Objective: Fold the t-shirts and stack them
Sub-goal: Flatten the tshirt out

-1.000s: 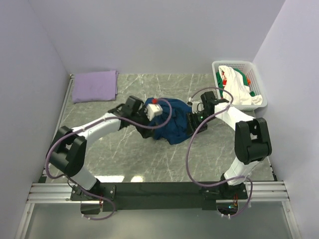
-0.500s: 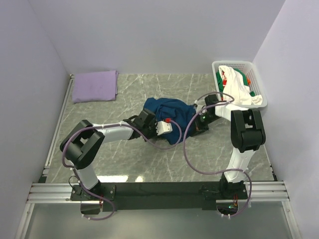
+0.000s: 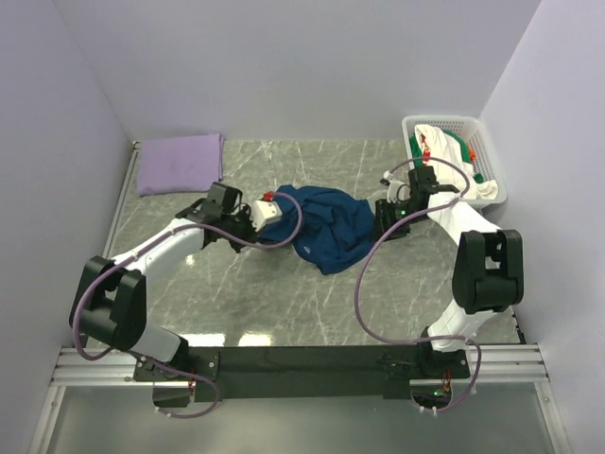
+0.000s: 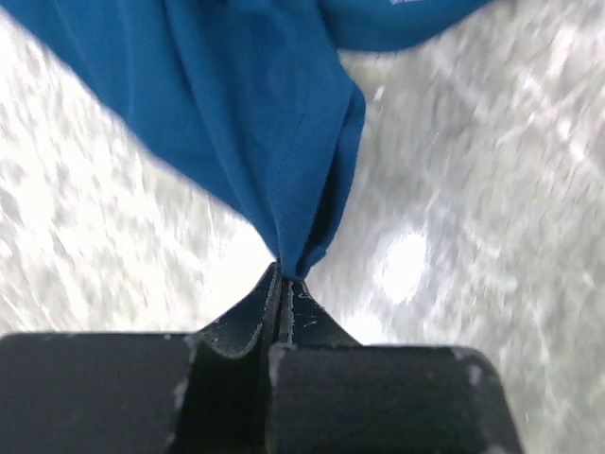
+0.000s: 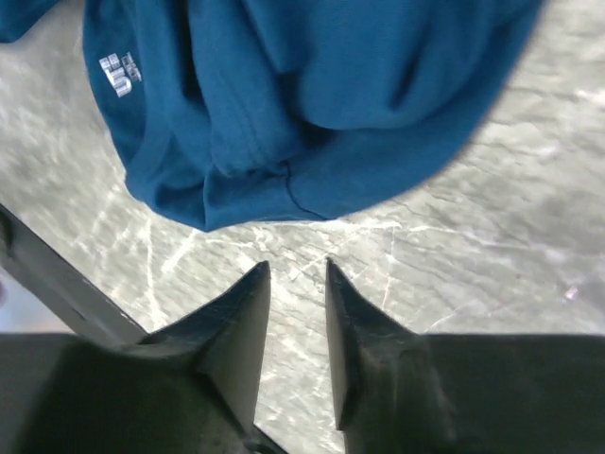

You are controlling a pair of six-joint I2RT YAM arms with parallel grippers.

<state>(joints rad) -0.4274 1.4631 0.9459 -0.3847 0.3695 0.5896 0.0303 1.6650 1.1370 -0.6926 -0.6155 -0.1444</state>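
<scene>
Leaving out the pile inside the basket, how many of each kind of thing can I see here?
Shirts lying on the table: 2, the blue shirt and the lavender shirt
Baskets: 1, the white basket
Robot arms: 2, the left arm and the right arm
Total: 5

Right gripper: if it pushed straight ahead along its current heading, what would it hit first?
Most likely the bunched edge of the blue t-shirt, directly ahead of the right gripper; a strip of bare marble table lies between, and depth is unclear.
</scene>
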